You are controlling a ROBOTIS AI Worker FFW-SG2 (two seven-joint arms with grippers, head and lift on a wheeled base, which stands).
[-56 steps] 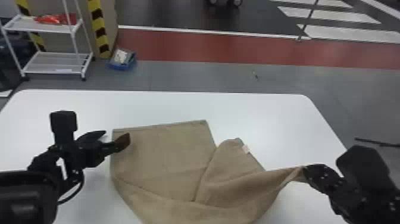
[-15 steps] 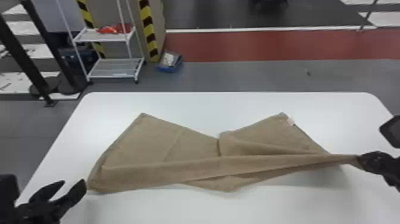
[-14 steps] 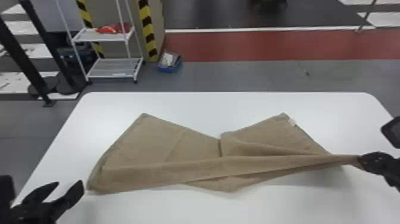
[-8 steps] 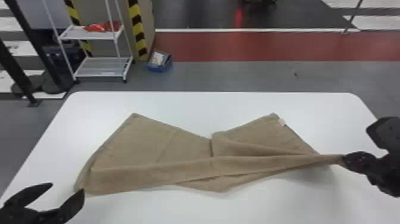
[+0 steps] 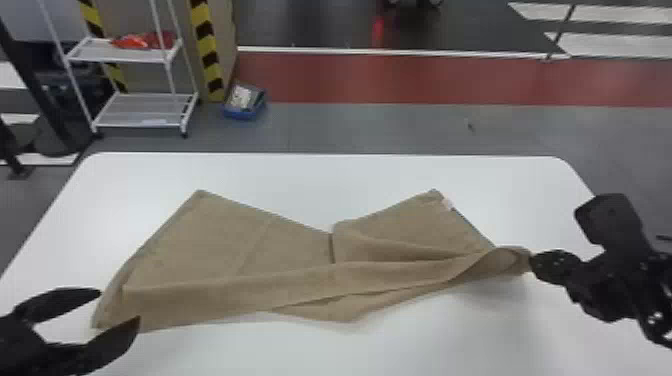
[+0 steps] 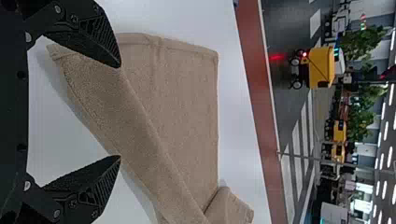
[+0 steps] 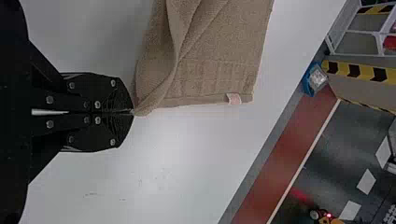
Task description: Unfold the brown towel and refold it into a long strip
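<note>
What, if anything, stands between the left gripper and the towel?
Nothing visible does: the left gripper is open at the left end of the towel, with no other thing between its fingers and the cloth.

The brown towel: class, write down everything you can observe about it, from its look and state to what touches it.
The brown towel looks like soft terry cloth, with a hemmed edge, a woven band near one end and a small pale label. It lies partly unfolded and rumpled across the white table, two corners pointing to the far side and a long fold running along its near side. The right gripper is shut on a corner at the towel's right end; the left gripper is open near its left end.
</note>
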